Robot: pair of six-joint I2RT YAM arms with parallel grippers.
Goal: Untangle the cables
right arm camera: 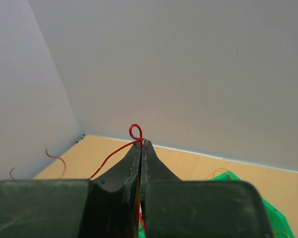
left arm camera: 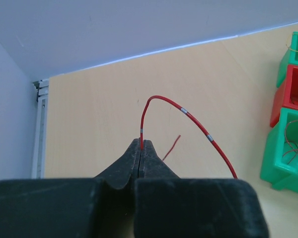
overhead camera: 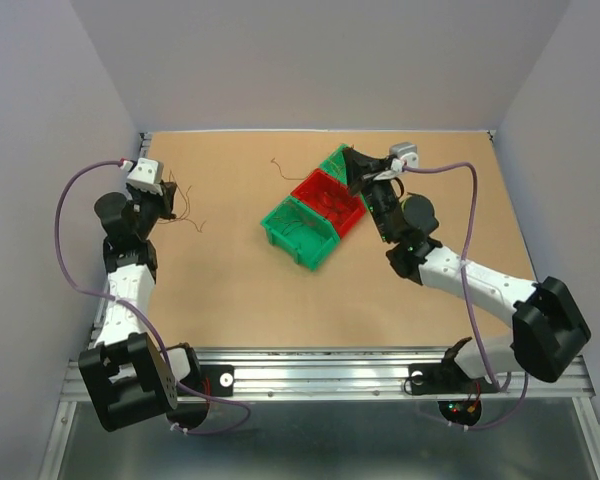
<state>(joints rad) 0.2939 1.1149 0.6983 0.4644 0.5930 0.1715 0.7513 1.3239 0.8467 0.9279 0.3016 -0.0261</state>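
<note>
Left wrist view: a red wire [left arm camera: 198,126] with pale bands is seen arching up out of the left tool [left arm camera: 141,144], which is closed on it at the very tips. Its far end is hidden behind the tool body. In the right wrist view a looped red strand [right arm camera: 135,131] is clamped the same way in the closed right tool [right arm camera: 141,144], with its tail running down to the left. Whether the two belong to one cable cannot be told.

From above, the left tool is held over the left of the worktop [overhead camera: 230,300]. The right tool is held over the far end of a row of bins, where more thin wires lie in the near green bin [overhead camera: 315,250]. The tail of the right tool's strand [overhead camera: 280,163] hangs beside the row.

Slipping is judged the main risk, since each wire is held only by the fingertips and could be lost under a quick pull. If the looped strand were drawn taut, its curl could tighten into a kink or knot. If hidden lengths are caught among the binned wires, those wires could be dragged out or a bin shifted.
</note>
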